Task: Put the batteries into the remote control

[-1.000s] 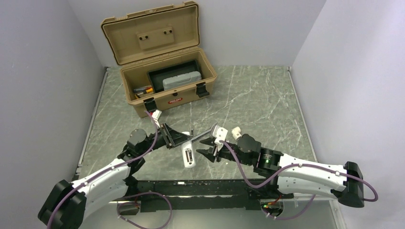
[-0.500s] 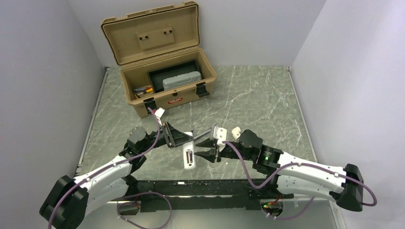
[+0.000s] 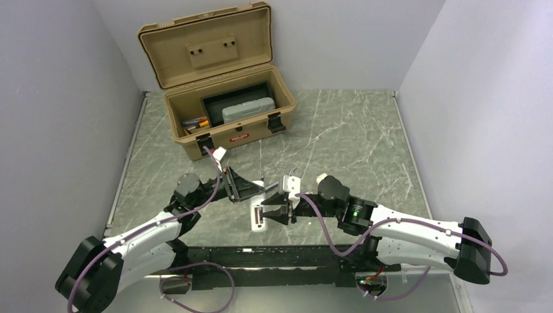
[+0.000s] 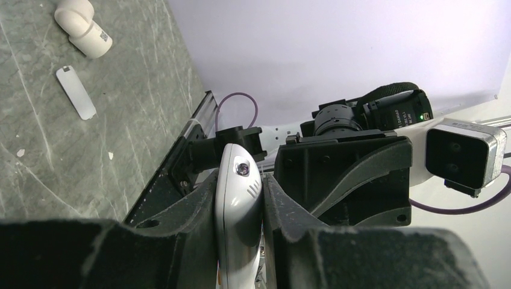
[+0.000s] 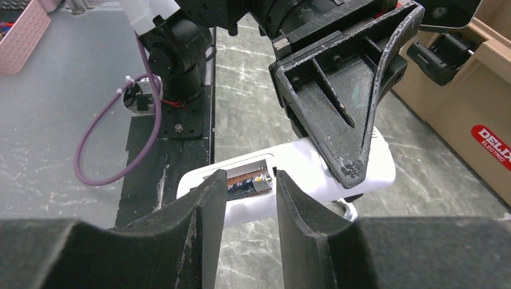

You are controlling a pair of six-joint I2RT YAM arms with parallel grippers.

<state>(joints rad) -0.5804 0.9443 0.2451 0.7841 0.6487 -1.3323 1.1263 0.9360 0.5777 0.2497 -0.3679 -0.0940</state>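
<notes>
From above, the left gripper (image 3: 251, 190) holds the remote control (image 3: 259, 216) well above the table (image 3: 339, 130), close to the arm bases and in front of the open toolbox (image 3: 222, 140). The right gripper (image 3: 274, 208) stood a little off to the remote's right a second ago. It has since slid in and now sits right at the remote's open face.

In the left wrist view, the left jaws are nearly shut and clamp the remote by its broad faces. On the table beyond, well apart from it, lie a flat white cover (image 4: 75, 91) and a white pipe elbow (image 4: 81, 27).

In the right wrist view, a battery (image 5: 246, 180) lies in the remote's recess. The right jaws stand partly apart with a finger at each end of it. I cannot tell whether they pinch the battery or only frame it.

The approach has probably reached the seating step. With the cover still off, the loading looks unfinished.
</notes>
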